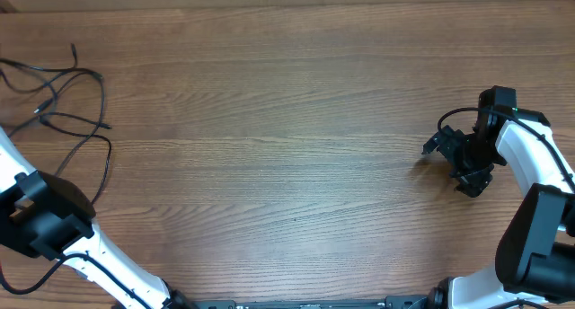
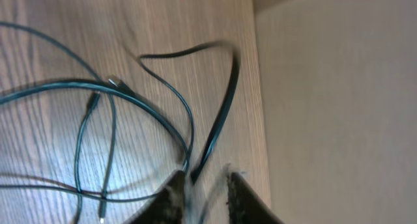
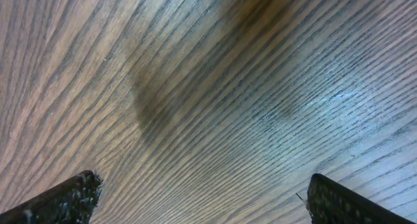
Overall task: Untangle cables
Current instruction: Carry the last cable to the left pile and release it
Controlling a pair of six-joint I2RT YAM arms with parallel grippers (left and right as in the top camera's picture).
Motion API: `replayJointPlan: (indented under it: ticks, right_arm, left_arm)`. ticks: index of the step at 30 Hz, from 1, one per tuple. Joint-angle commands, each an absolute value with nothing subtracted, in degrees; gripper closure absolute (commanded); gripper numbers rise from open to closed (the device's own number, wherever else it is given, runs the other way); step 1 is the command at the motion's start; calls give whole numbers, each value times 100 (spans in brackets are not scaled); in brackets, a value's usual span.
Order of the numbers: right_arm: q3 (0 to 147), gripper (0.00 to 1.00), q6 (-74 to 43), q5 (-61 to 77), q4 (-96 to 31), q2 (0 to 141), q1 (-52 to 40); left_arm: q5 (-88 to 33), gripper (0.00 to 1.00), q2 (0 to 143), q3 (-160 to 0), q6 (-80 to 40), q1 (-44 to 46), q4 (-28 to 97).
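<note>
White shells over bulky black joint blocks on the left arm (image 1: 112, 262), and the right arm (image 1: 528, 152) matches, white and black. Up close, the right hand (image 3: 207, 201) shows dark fingers (image 3: 68, 199), rough, pale-flecked along the edges.

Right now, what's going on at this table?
The left pincer sits over a tangle of black cords near the table's left edge. It is partly open, with one flat cord running into its gap; whether it grips it is unclear. The right pincer hangs wide open above the wood on the right, holding nothing. The cords look tangled.
</note>
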State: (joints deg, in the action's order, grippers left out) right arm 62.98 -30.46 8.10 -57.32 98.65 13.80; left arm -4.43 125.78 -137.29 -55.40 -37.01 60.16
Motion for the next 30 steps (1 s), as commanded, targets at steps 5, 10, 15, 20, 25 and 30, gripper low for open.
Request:
replayJointPlan:
  ticks: [5,10,15,20,25,30]
  right_arm:
    - [6294,0,-3107,757,-5780,9889,1389]
    - [6294,0,-3107,755,-5835,9889,1389]
    - [6294,0,-3107,755,-5852,9889,1389]
    - [6294,0,-3107,757,-5848,9889,1389]
    - [6294,0,-3105,755,-5850,9889,1389]
    - [6294,0,-3105,753,-5833,9889,1317]
  left_arm:
    - [54,0,12440,-13806,-5736,-3767,6016]
    - [36,0,12440,-13806,-4659,-3743,6182]
    - [-27,0,12440,-13806,-4449,-3741,6958]
    - [-502,0,12440,-13806,-3413,-3656,7832]
    - [-1155,0,12440,-13804,-2272,-3374,8440]
    - [-1203,0,12440,-13804,-1020,-2751,9041]
